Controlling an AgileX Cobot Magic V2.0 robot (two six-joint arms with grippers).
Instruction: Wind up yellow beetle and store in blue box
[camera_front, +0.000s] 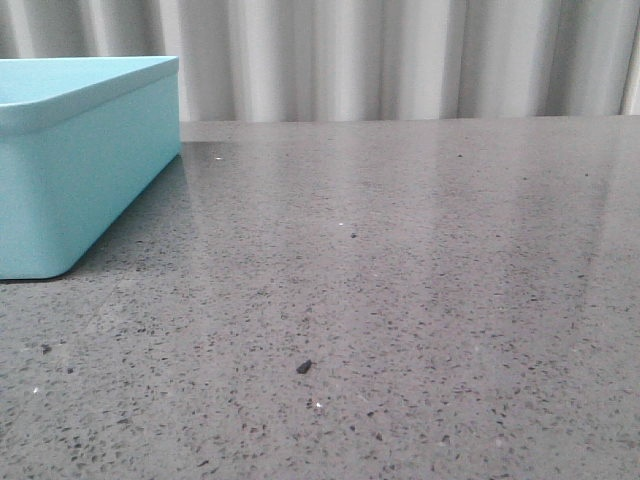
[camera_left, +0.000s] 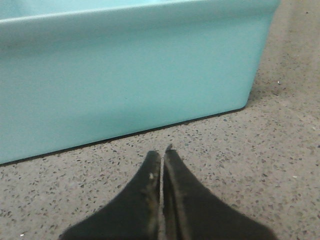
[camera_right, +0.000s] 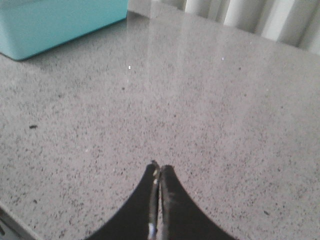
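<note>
- One speckled grey bench (camera_front: 400, 260) carries everything.
- One blue box (camera_front: 70, 170) stands just ahead of the left tool (camera_left: 162, 157), well apart from the right tool (camera_right: 159, 172).
- Two tools, both clenched, grasping nothing; only wrist views show them.
- One dark crumb (camera_front: 304, 367); the left wrist view lacks it.
- No view shows the yellow beetle.

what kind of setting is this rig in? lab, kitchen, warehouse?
Probably a lab or staged test bench, not a home. A bare grey speckled stone-look tabletop, a pale curtain backdrop right behind it, and only a blue box and a dark crumb on it. Both grippers, left and right, are shut and empty.
</note>
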